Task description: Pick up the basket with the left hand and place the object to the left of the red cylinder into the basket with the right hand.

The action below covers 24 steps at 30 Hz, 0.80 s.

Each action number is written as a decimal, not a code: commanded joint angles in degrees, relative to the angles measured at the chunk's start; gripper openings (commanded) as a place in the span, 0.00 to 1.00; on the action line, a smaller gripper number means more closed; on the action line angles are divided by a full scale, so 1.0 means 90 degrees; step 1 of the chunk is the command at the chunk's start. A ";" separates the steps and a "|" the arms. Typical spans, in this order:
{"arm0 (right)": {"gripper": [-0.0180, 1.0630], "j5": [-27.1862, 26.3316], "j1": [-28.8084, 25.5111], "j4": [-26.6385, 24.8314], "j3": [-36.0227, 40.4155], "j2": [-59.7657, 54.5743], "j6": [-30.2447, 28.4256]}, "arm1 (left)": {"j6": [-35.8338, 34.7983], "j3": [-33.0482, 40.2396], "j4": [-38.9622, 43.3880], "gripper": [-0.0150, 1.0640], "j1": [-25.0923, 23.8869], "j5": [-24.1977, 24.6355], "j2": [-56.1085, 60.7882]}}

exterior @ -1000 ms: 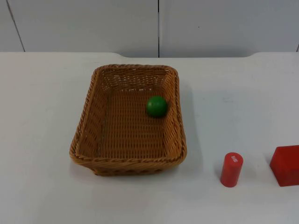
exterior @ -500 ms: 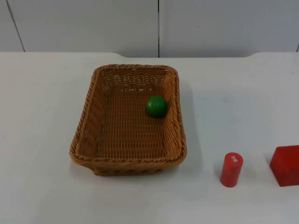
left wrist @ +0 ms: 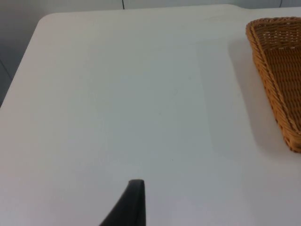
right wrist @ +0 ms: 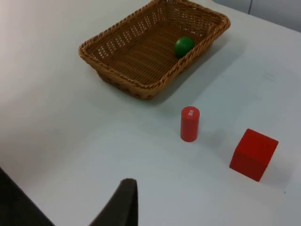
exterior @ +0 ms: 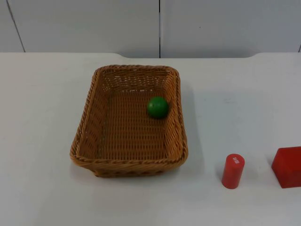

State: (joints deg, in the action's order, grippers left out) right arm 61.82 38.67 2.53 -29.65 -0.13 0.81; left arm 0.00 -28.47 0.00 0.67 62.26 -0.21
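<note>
A brown wicker basket point(exterior: 129, 165) rests on the white table, left of centre. A green ball point(exterior: 157, 107) lies inside it against the right wall. The red cylinder point(exterior: 233, 171) stands upright at the front right, with bare table between it and the basket. My left gripper point(left wrist: 134, 207) hangs over bare table to the left of the basket point(left wrist: 277, 70), well apart from it. My right gripper point(right wrist: 123, 207) is held above the table's front right, away from the cylinder point(right wrist: 190, 123), the basket point(right wrist: 122, 82) and the ball point(right wrist: 184, 46). Both arms wait.
A red cube point(exterior: 288, 166) sits just right of the cylinder at the top view's right edge, also seen from the right wrist as the cube point(right wrist: 253, 154). The grey partition wall point(exterior: 160, 26) closes the far side of the table.
</note>
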 commanded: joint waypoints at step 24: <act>0.99 -0.0008 -0.3584 0.0004 0.0013 0.0014 0.0056 | 0.0000 0.0021 0.0035 0.99 -0.0017 -0.0068 0.0024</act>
State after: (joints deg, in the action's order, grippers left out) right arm 61.82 6.86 2.53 -29.65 -0.13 1.40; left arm 0.00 -28.47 0.00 0.67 62.26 -0.21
